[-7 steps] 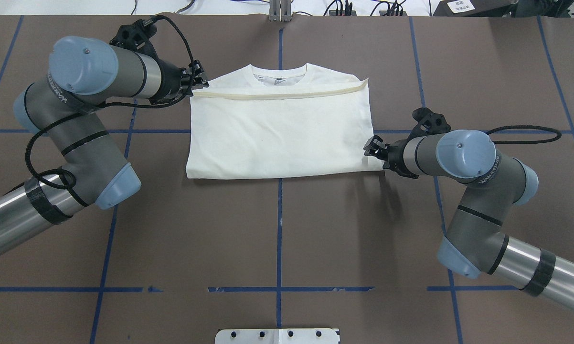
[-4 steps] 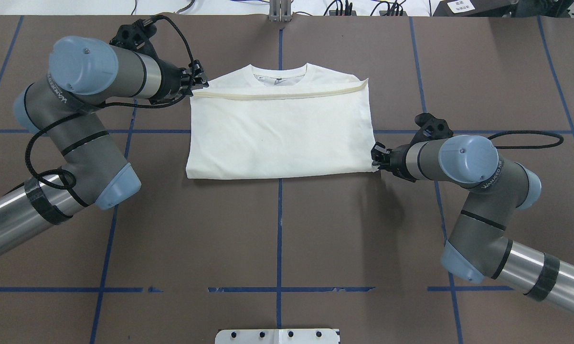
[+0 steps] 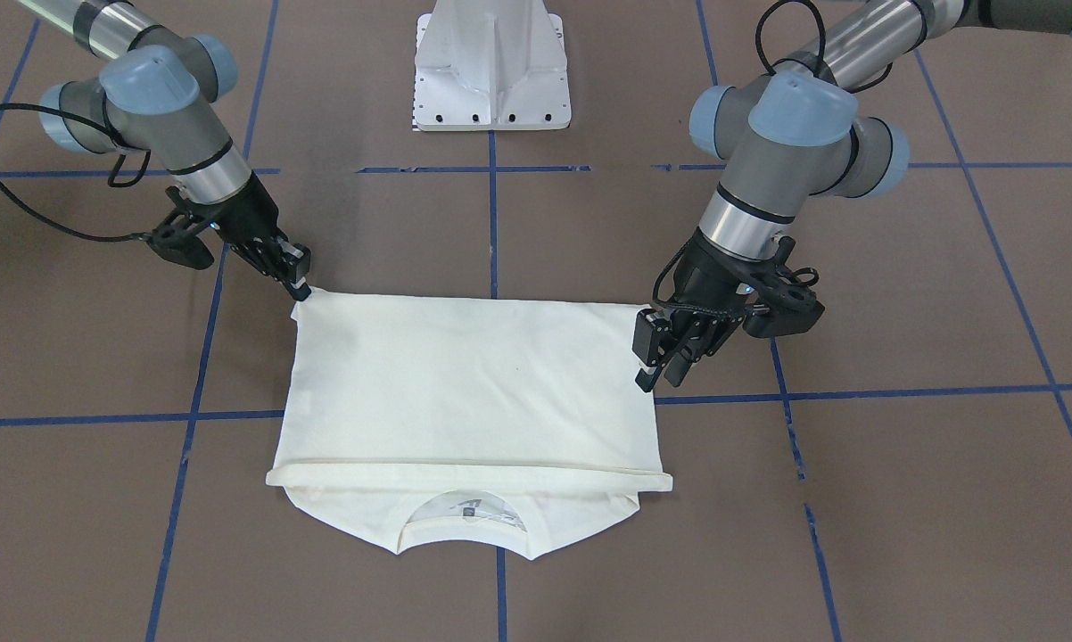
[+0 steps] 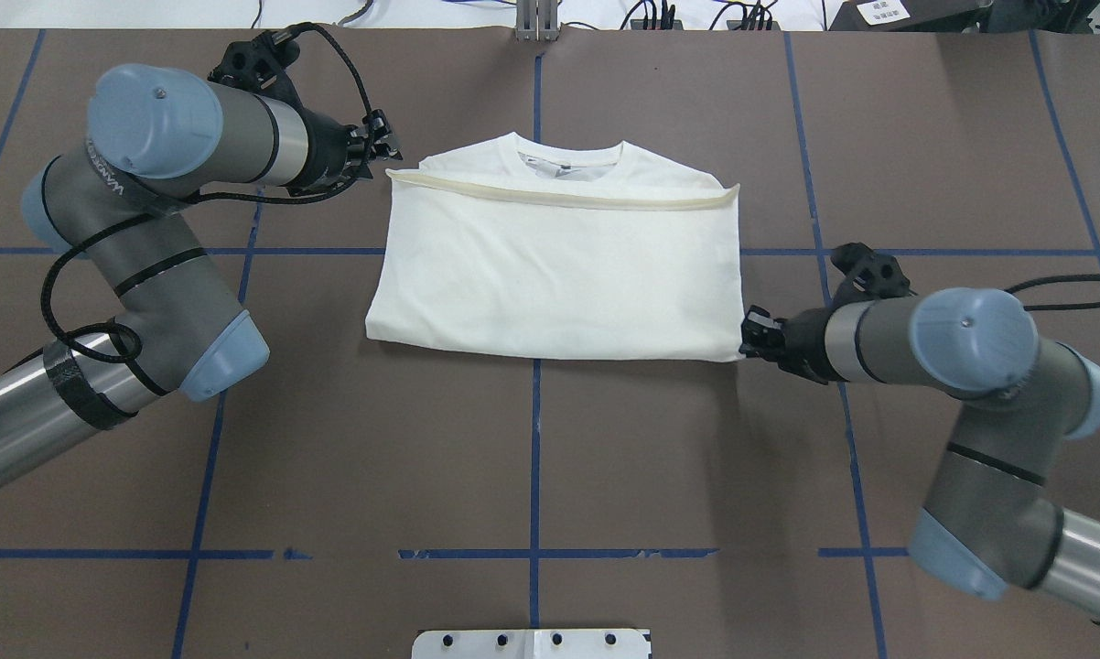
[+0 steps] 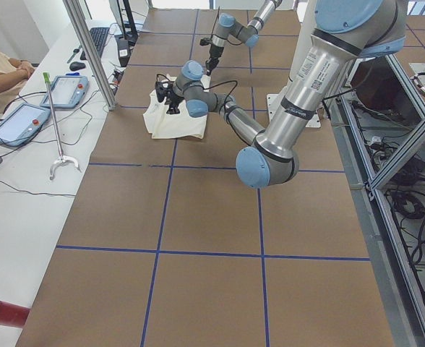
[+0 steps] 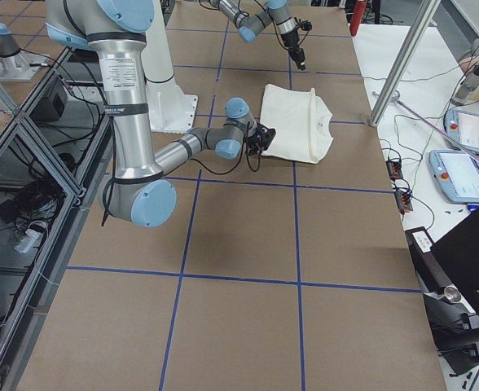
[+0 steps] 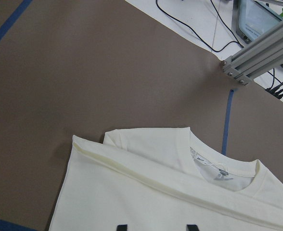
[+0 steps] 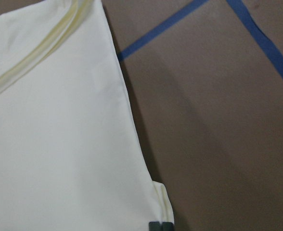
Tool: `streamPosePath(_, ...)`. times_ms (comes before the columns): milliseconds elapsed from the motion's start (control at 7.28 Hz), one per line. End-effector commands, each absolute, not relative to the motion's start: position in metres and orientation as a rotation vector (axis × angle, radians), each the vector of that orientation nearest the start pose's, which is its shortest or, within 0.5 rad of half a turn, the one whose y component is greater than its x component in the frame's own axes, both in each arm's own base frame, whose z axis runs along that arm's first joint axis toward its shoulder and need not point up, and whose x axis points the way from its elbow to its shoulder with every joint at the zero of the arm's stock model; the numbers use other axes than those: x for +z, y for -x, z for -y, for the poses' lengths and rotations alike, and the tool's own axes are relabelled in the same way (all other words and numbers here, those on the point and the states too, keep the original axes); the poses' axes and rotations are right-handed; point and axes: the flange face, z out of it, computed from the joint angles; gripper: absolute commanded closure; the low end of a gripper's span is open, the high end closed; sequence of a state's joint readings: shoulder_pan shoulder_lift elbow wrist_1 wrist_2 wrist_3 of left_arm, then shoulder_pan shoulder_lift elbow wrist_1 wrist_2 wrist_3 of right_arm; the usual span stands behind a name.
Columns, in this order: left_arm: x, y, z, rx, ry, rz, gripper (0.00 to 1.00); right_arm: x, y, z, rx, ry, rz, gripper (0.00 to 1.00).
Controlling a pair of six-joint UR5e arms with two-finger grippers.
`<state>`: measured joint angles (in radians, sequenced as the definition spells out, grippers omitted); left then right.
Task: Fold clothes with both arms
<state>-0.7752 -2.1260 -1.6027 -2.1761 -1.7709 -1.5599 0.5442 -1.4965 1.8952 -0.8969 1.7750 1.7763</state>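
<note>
Light falls bright and even from above, so shadows stay soft. In the overhead view the right arm (image 4: 925, 339) throws a faint, wide-edged shadow on the brown bench (image 4: 532, 476) to its left and nearer side. A similar patch lies under the left arm (image 4: 175, 156). The cream T-shirt (image 4: 559, 265) is the brightest thing and nearly washes out, its folds showing only faintly. The bare metal arm tubes carry pale streaks of glare. The right wrist view is soft, the cloth textureless, with a dark shadow band beside its edge. In the side views the upright post (image 5: 89, 50) leans with wide-angle distortion.
</note>
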Motion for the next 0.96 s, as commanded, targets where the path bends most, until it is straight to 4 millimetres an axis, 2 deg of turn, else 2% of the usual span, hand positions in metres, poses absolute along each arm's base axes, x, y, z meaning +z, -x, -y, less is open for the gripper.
streamPosePath(0,0.226,-0.396,0.543,-0.636,-0.233,-1.255,0.5,0.373,0.333,0.255,0.372,0.189,1.116,1.0)
streamPosePath(137,0.214,-0.399,0.532,-0.63,-0.215,-1.283,0.5,0.36,0.342,0.219,0.298,0.302,1.12,1.0)
streamPosePath(275,0.195,-0.391,0.514,-0.637,-0.128,-1.347,0.5,0.361,0.36,0.185,0.214,0.364,1.097,1.0)
streamPosePath(412,0.193,-0.393,0.5,-0.607,-0.056,-1.366,0.45,0.36,0.372,0.159,0.151,0.403,1.086,0.92)
streamPosePath(549,0.191,-0.394,0.494,-0.598,-0.054,-1.373,0.39,0.356,0.377,0.154,0.138,0.405,1.093,0.01)
streamPosePath(687,0.189,-0.4,0.479,-0.588,-0.033,-1.382,0.38,0.331,0.378,0.169,0.153,0.385,1.16,0.0)
streamPosePath(824,0.198,-0.404,0.466,-0.578,-0.009,-1.373,0.37,0.317,0.369,0.183,0.176,0.36,1.199,0.0)
